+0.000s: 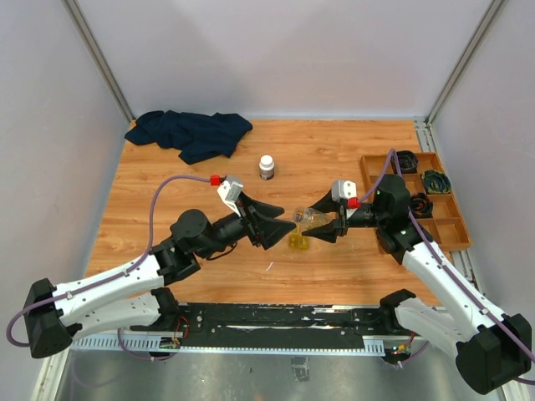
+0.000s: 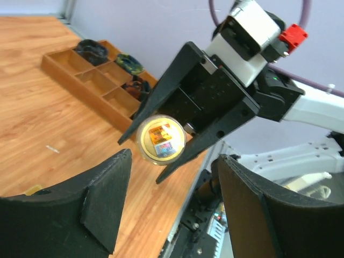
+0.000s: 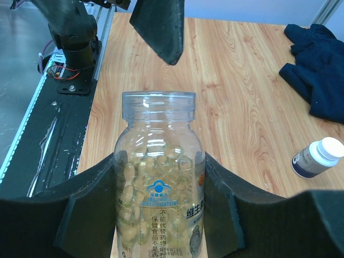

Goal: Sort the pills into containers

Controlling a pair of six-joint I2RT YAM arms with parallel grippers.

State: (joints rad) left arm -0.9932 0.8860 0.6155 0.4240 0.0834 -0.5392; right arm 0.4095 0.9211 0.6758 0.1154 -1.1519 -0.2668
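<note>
**Right end effector holds capped vial level above the case**

Right end effector [image 1: 314, 225] grips the vial [image 3: 158, 134] by its body near the middle of the surface. The vial's capped mouth points toward the left end effector [image 1: 286, 232], whose jaws stand apart with nothing between them. The vial has a clear cap and is roughly two-thirds full of pale yellow softgels, which crowd up toward the neck. The yellow case [image 1: 298, 242] lies on the surface just under the mouth, a little toward the near edge. Whether its lid is open, and what it holds, cannot be told.

Spilling looks like the main risk once the cap is off. With the vial this full and nearly level, a slight further tip could then send out a rush of softgels rather than a few. They could miss so small a case and roll across the surface. The left end effector is also close enough to knock the neck.

A white-capped bottle [image 1: 267, 167] stands toward the far edge. The tray [image 1: 451, 225] at the right edge holds dark coiled items in its far compartments.
</note>
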